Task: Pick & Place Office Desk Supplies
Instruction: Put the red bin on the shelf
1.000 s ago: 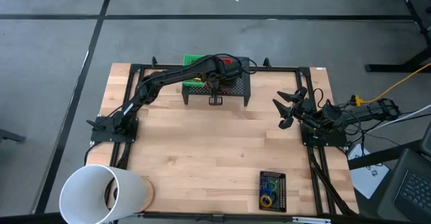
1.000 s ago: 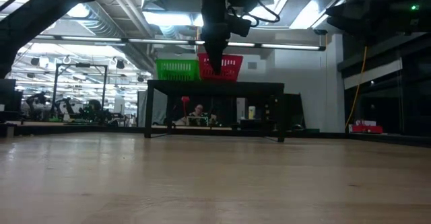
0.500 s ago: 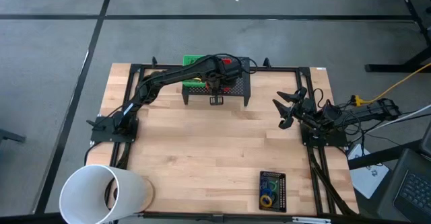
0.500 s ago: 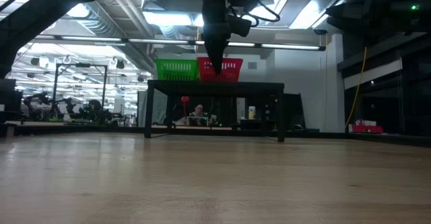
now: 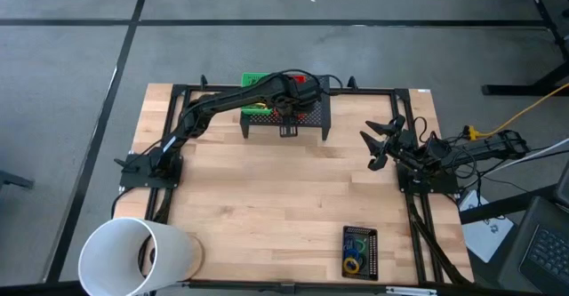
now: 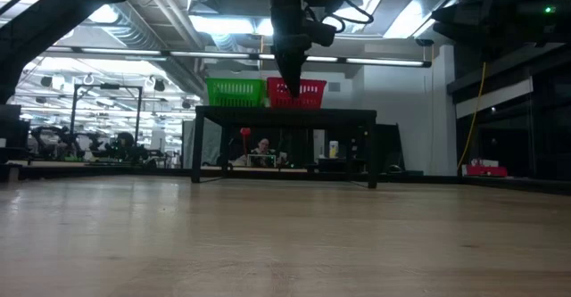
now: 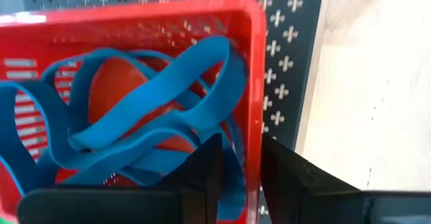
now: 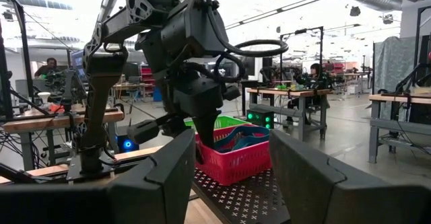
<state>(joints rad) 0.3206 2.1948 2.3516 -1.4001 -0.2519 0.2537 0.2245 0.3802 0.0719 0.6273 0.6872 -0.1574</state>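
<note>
Blue cord bundle lies loosely looped in the red tray at twelve o'clock, long axis along the tray, my left pincer slightly apart above it, right pincer spread idle at three o'clock, rubber-band rings in the black tray at the lower right.
</note>
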